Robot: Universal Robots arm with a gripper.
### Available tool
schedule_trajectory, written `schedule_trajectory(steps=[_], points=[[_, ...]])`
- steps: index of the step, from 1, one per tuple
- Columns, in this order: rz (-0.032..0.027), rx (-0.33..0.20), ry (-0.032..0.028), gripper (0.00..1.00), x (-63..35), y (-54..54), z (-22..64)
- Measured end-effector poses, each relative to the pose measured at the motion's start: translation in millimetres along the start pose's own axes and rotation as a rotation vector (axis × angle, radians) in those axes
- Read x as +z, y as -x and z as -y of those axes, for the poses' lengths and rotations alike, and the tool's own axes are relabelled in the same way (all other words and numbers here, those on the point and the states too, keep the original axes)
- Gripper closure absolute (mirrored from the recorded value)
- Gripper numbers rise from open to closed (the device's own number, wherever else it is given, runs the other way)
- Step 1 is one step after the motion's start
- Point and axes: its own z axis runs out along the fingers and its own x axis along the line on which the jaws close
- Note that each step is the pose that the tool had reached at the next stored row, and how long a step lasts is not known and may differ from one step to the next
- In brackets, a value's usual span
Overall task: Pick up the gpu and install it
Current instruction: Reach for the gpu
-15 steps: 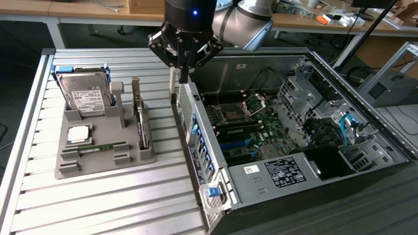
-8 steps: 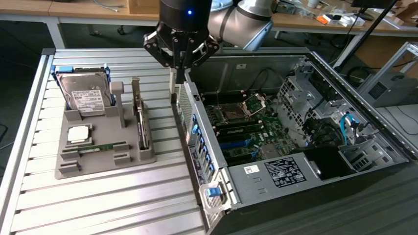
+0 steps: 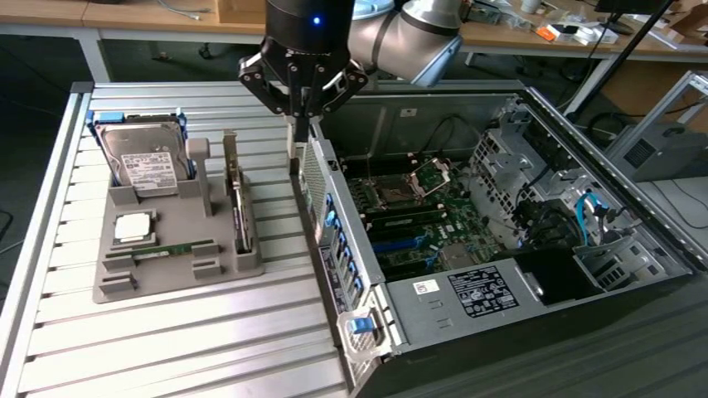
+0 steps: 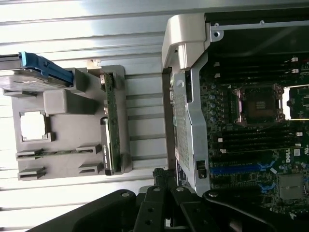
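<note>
Still at the pick-up step: gpu [image 3: 235, 199] stands on edge, ungrasped, in the grey holder [image 3: 166, 278], on the holder's case-facing side. Gripper [image 3: 295, 141] hovers beside the holder, over the computer case [image 3: 443, 303] wall, apparently pressed together and empty. Judgement: grasping needs the claw spread and aligned along the card's thin top edge.

**Legible markings.** Hard drive [image 3: 128, 137], nine o'clock in the exterior view: white label [image 3: 149, 172], print too small to read. Computer case [image 3: 437, 319], floor panel at five o'clock: black label [image 3: 487, 290] with white print and, at its nine o'clock, a small white sticker [image 3: 426, 288], both unreadable. Motherboard [image 4: 251, 140], wrist view: white lettering [image 4: 286, 155], apparently "DELL".
</note>
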Motion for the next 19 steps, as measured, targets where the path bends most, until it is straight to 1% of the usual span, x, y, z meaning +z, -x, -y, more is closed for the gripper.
schedule_trajectory(steps=[19], points=[[0.0, 0.0, 0.0, 0.89, -0.2, -7.9, 0.6]])
